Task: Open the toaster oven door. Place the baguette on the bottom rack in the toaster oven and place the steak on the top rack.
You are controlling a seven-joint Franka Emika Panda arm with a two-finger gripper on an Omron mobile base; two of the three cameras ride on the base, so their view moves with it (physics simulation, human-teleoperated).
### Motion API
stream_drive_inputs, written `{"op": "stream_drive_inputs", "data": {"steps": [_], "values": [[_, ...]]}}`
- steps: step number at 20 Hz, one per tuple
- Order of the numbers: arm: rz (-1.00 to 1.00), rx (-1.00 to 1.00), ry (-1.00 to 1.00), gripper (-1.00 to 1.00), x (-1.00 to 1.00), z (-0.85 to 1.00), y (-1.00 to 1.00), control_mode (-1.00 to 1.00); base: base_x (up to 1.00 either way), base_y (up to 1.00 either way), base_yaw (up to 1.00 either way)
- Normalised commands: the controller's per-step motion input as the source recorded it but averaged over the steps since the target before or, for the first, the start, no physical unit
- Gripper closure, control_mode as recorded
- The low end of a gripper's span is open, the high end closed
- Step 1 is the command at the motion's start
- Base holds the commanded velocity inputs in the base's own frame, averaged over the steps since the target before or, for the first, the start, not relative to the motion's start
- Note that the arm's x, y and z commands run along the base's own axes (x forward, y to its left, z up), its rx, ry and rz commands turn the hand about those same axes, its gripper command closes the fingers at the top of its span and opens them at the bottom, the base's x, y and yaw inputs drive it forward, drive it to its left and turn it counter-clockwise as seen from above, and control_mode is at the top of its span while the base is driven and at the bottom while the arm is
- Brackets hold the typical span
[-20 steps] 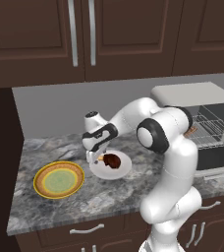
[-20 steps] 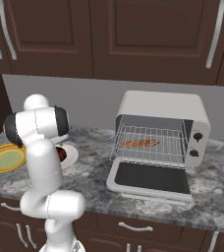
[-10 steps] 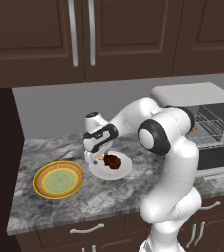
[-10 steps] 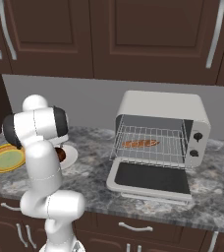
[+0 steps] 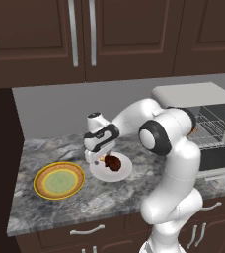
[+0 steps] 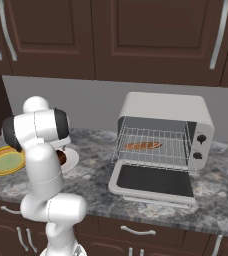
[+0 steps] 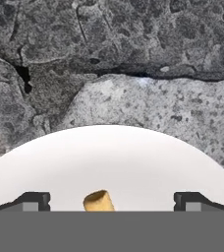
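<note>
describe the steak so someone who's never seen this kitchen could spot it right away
On the grey stone counter, left of the open toaster oven, are two plates. The steak is the small dark reddish-brown chunk on the white plate, under the open gripper; the yellow plate beside it is bare.

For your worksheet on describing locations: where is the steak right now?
The steak lies on a white plate on the stone counter, right of the yellow plate in the left base view, with the open pincer just above it.
</note>
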Motion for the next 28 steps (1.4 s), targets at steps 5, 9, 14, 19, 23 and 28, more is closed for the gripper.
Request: {"op": "stream_drive_inputs", "data": {"steps": [5,9,14,19,23,28], "values": [[0.00,0.00,-0.03,-1.00,-0.08,0.00,-0.15,-1.00,0.00,0.00,0.00],[0.04,0.00,-0.04,-1.00,-0.06,0.00,-0.12,-1.00,0.00,0.00,0.00],[0.06,0.00,-0.02,-1.00,-0.02,-0.01,-0.02,-1.00,0.00,0.00,0.00],[0.06,0.00,-0.02,1.00,0.00,0.00,0.00,-1.00,0.00,0.00,0.00],[0.07,0.01,0.00,1.00,0.00,0.00,0.00,-1.00,0.00,0.00,0.00],[0.11,0.04,0.00,1.00,-0.05,0.01,-0.01,-1.00,0.00,0.00,0.00]]}}
